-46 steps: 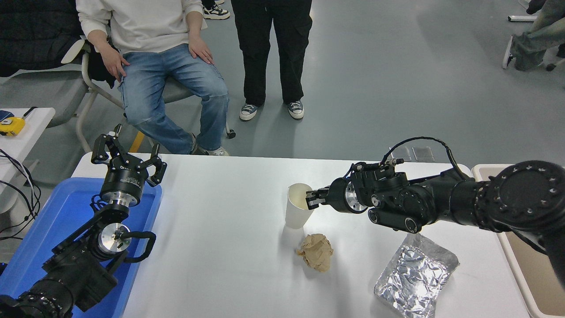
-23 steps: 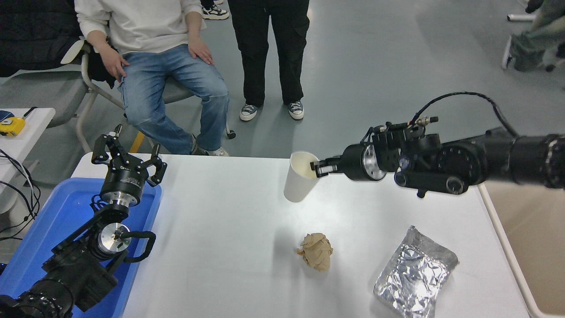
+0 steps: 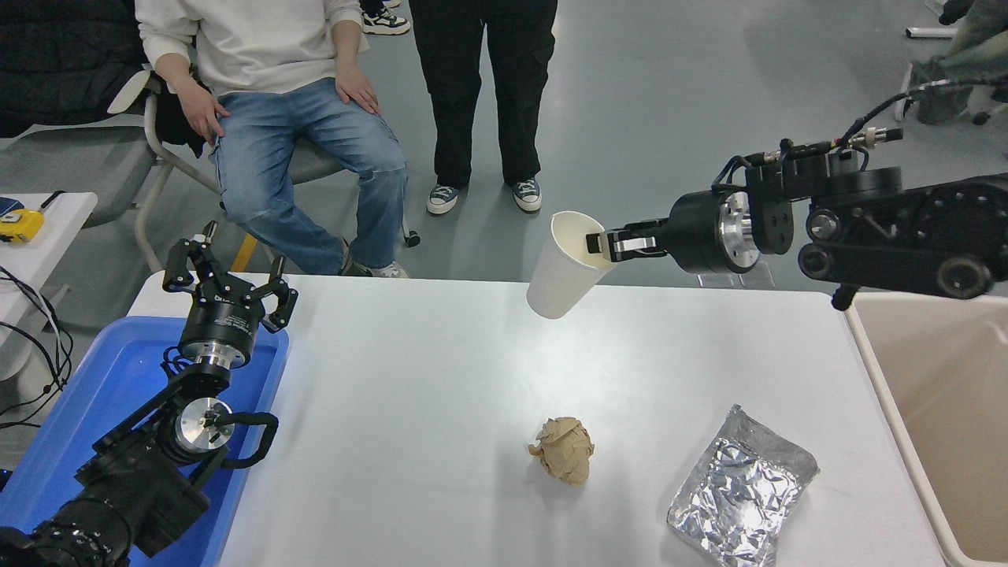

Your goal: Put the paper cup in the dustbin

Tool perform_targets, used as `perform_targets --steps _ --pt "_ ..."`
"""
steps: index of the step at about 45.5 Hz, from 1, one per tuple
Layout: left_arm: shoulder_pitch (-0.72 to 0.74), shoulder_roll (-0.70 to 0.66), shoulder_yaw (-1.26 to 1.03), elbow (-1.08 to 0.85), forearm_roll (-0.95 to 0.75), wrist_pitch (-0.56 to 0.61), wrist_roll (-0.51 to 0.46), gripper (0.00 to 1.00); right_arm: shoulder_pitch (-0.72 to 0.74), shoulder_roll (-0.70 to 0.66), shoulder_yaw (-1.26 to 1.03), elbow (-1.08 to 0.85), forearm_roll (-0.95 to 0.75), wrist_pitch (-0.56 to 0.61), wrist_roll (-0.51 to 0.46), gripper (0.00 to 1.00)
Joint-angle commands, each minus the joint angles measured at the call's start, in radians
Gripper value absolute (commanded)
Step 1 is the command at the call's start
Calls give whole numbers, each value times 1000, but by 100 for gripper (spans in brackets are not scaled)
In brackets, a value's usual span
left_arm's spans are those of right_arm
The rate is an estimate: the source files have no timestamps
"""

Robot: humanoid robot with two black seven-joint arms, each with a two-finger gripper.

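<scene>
The white paper cup point(image 3: 563, 268) hangs in the air above the table's far edge, tilted, its cream inside facing up and right. My right gripper point(image 3: 602, 242) is shut on the cup's rim, one finger inside and one outside, with the arm reaching in from the right edge. The beige dustbin point(image 3: 870, 378) stands at the table's right end, below and right of the cup, partly cut off by the picture's edge. My left gripper point(image 3: 228, 285) is open and parked at the lower left over the blue tray.
A crumpled brown paper ball point(image 3: 565, 449) and a silver foil bag point(image 3: 740, 488) lie on the white table point(image 3: 409, 394) near its front. A blue plastic tray point(image 3: 118, 394) sits at the left. One person sits and another stands beyond the far edge.
My right gripper has lifted the cup off the table and carried it up and to the right, and the cup has tilted. The left arm has not moved.
</scene>
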Motion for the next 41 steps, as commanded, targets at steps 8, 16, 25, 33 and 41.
perform_targets --steps 8,16,25,33,41 --pt "-1 0 0 0 0 0 0 100 -9 -184 25 16 -3 -3 3 0" --pt "0 0 0 0 0 0 0 100 -49 -362 65 14 -1 -5 3 0" --pt "0 0 0 0 0 0 0 100 -178 -566 143 3 -3 -6 3 0" --pt "-1 0 -1 0 0 0 0 100 -347 -747 237 -12 68 -22 4 0" --pt "0 0 0 0 0 0 0 100 -491 -784 260 -107 258 -52 58 0"
